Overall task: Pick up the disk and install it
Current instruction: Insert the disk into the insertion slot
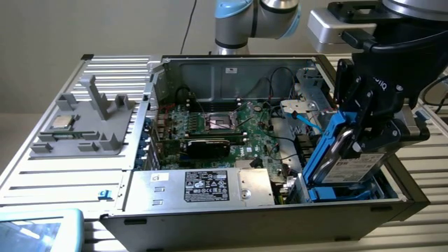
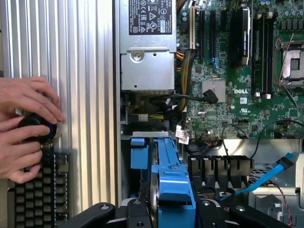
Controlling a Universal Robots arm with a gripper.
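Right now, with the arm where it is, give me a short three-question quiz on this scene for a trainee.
1. True or false: the gripper is shut on the disk at the exterior view's right end of the computer case.
2. Where does the small silver chip lie? A: in the motherboard socket. B: on the grey fixture outside the case. C: on the power supply.
3. What colour is the disk's carrier?
Key: 1 true; 2 B; 3 blue.
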